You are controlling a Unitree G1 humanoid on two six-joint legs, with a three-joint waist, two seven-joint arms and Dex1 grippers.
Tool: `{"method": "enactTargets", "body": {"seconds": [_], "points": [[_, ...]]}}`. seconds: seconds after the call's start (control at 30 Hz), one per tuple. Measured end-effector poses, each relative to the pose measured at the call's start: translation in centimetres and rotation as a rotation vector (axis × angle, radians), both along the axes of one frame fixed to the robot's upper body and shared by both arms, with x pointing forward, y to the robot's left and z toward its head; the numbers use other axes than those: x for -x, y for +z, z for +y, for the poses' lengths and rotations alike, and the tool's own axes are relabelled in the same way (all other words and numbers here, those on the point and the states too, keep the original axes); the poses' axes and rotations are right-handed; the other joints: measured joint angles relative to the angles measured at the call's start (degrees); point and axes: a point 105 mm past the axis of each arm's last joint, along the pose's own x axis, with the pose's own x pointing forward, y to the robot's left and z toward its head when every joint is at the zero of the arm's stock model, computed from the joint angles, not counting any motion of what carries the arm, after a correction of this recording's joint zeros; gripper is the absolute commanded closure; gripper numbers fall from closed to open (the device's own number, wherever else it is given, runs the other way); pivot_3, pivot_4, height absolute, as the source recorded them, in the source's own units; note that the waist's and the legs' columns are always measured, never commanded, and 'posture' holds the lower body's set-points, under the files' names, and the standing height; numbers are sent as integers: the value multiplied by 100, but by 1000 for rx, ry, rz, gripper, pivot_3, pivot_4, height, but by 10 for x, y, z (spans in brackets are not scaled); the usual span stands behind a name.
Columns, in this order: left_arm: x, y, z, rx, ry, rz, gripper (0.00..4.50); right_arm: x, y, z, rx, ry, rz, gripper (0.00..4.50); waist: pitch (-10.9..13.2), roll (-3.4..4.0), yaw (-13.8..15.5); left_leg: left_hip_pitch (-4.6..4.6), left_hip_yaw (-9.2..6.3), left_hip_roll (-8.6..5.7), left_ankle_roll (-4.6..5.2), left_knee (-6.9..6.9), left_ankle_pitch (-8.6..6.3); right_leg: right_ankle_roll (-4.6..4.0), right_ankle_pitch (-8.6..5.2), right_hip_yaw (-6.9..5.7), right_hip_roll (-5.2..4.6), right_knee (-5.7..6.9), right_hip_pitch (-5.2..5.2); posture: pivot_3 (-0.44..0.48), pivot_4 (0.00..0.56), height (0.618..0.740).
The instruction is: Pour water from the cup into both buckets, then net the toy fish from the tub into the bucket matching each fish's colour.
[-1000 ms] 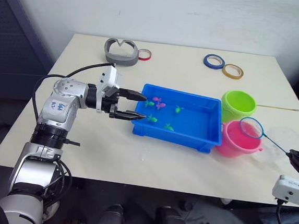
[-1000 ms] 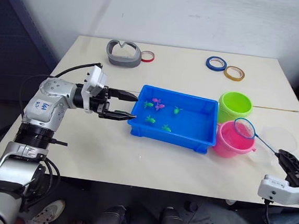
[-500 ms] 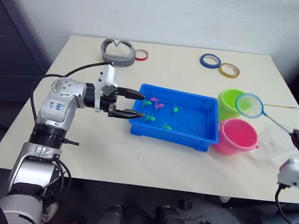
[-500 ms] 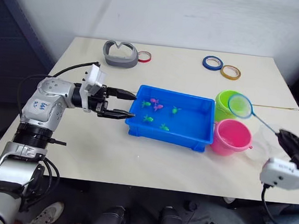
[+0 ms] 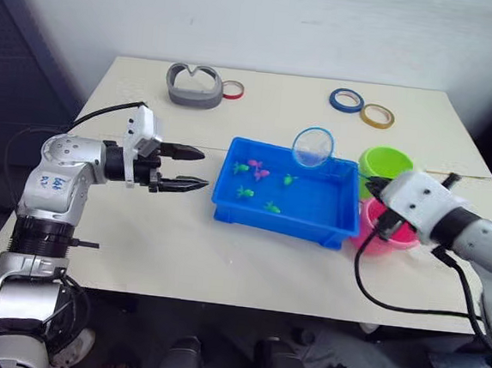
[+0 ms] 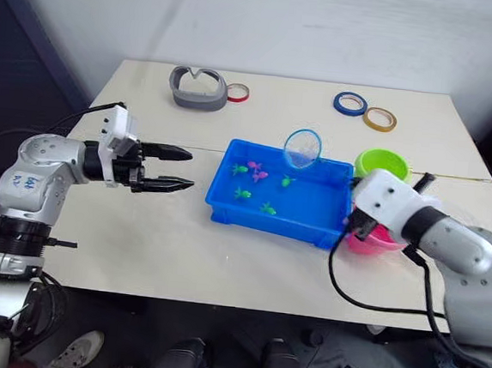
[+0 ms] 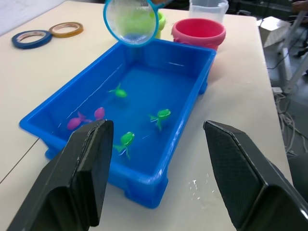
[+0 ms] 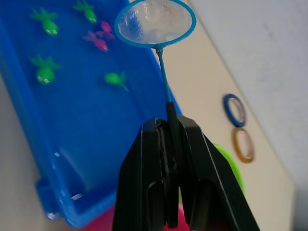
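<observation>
Tub [image 5: 320,227] holds six fish: four green [image 7: 162,115], two pink [image 7: 98,113]. Right gripper [image 8: 168,139], jaws clenched on the net [image 5: 313,147] handle, holds the hoop above the tub's far rim. Left gripper [image 5: 189,168], jaws released, hovers just beside the tub; two buckets, green [image 5: 387,163] and pink [image 7: 198,32], stand at its other end.

Our arms are silver-grey with black joints and black cables. Each wrist carries a white block. The left claw [image 5: 193,168] has black fingers.

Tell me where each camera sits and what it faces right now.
Head pair: looks forward and down at the table; left arm at left, right arm at right.
Left wrist: looks between its open fingers at the tub.
Right wrist: looks along shut fingers up the net.
All share tub, net and fish.
</observation>
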Motion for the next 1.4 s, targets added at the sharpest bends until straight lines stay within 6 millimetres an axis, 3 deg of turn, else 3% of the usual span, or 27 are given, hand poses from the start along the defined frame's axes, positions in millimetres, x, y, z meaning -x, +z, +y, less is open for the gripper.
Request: {"method": "enactTargets", "body": {"seconds": [0.13,0.4,0.67,1.07,1.4], "points": [[6,2,4,14,34,-8,1212,-6,-24,9,-112,-2,206,4500,0,0,15,-8,-11,-12,5,-6,0,0,0,-14,-14,-7,-1,0,150,740],[15,3,7,31,73,-9,1212,-17,-29,22,-243,2,285,4500,0,0,-8,-9,-16,-11,2,-23,2,0,0,-24,-13,-8,-10,0,150,740],[20,1,10,28,97,-14,1212,-20,-54,23,-263,-39,490,4500,0,0,-14,-10,-15,-11,2,-27,2,-1,0,-24,-13,-12,-12,0,150,740],[12,-12,24,-9,211,-7,1212,-42,-65,37,-256,-88,516,4500,0,0,-21,-13,-14,-11,2,-34,2,-1,-1,-24,-14,-16,-19,0,150,740],[15,-10,33,-36,248,-27,1212,-62,-69,44,-281,-112,493,4500,0,0,-31,-15,-14,-10,1,-43,1,-1,-1,-25,-15,-20,-25,0,150,740]]}}
